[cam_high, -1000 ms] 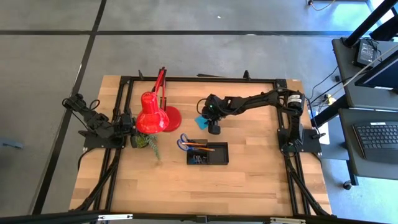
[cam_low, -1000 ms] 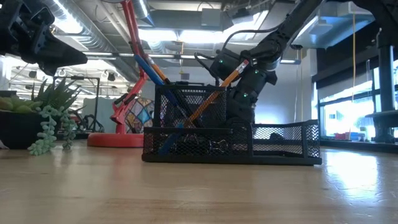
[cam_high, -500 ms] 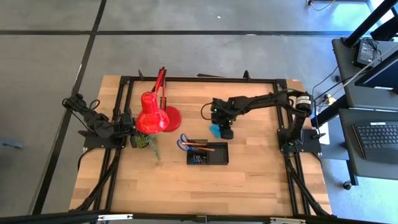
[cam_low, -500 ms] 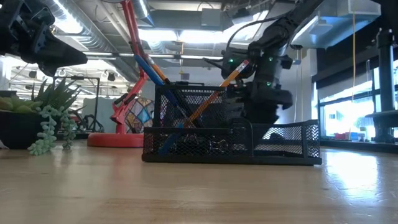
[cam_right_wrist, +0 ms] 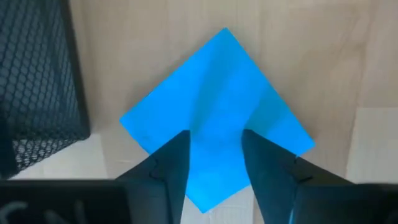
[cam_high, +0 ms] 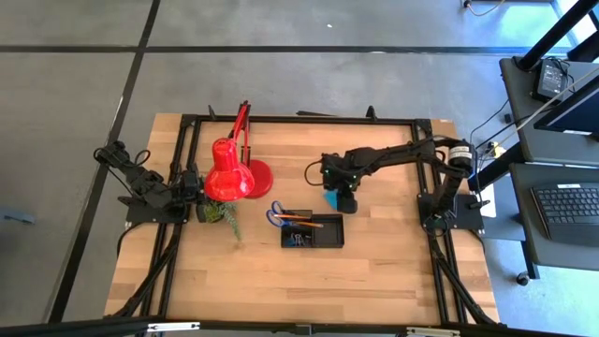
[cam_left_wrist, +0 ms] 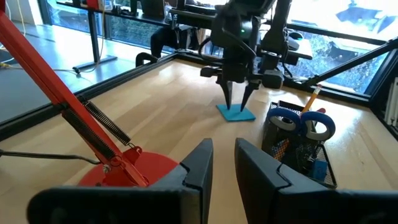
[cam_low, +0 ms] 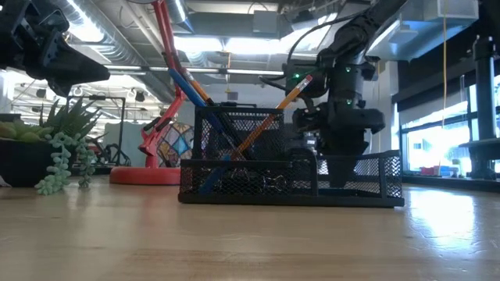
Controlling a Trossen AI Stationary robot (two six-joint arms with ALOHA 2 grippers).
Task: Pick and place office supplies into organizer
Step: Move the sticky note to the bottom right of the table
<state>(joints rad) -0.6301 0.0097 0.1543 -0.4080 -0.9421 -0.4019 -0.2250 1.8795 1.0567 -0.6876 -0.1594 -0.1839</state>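
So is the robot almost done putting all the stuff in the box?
Nearly. The scissors and two pencils already stand in the black organizer. The right gripper, part open, is sliding the blue note pad, which lies on the table beside the organizer, not yet picked up. The left gripper waits by the red lamp.

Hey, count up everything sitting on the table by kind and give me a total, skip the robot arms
Desk lamp: 1
Potted plant: 1
Organizer: 1
Scissors: 1
Pencil: 2 clearly visible
Note pad: 1, on the wood under the right gripper
Total: 7; small items inside the organizer are too tiny to count.
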